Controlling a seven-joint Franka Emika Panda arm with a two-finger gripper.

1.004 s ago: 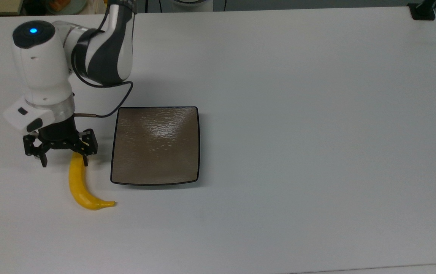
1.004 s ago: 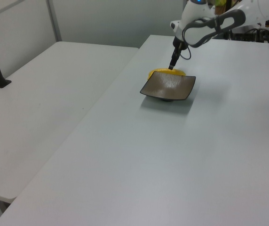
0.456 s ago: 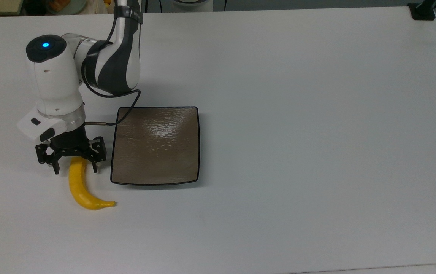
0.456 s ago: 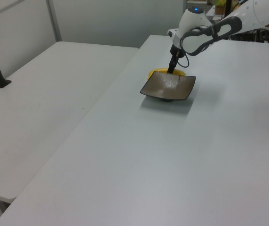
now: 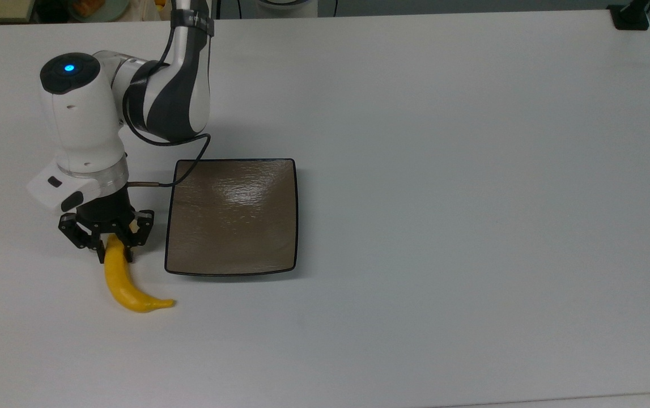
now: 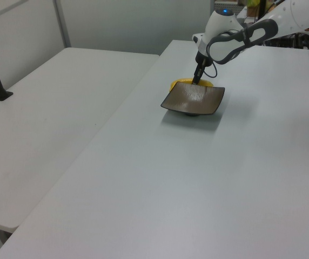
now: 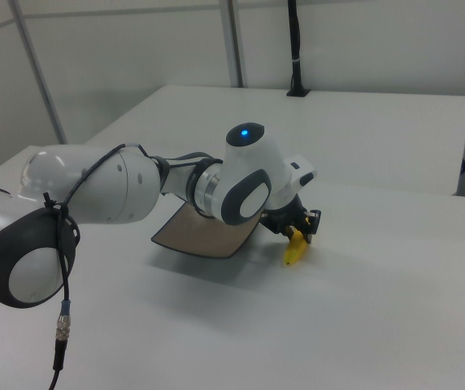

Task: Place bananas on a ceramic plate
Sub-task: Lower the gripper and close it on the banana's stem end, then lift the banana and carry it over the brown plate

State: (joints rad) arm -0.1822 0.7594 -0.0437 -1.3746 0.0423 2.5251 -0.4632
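The white surface [image 5: 444, 170] carries everything, with the Franka arm [image 5: 166, 85] reaching over the top view's left part. The square brown ceramic plate [image 5: 232, 216] lies flat and bare, just to the top view's right of the end effector. The end effector [image 5: 114, 249] points down at the surface, its black fingers [image 5: 130, 247] closing around the upper end of the banana [image 5: 123, 280], not yet grasping it. The yellow banana lies on the surface just beside the plate's left edge in the top view, apart from it, its curved stem tip pointing toward the plate's lower corner. In the right view the banana [image 7: 294, 250] shows below the end effector [image 7: 297, 230], beside the plate [image 7: 204, 233].
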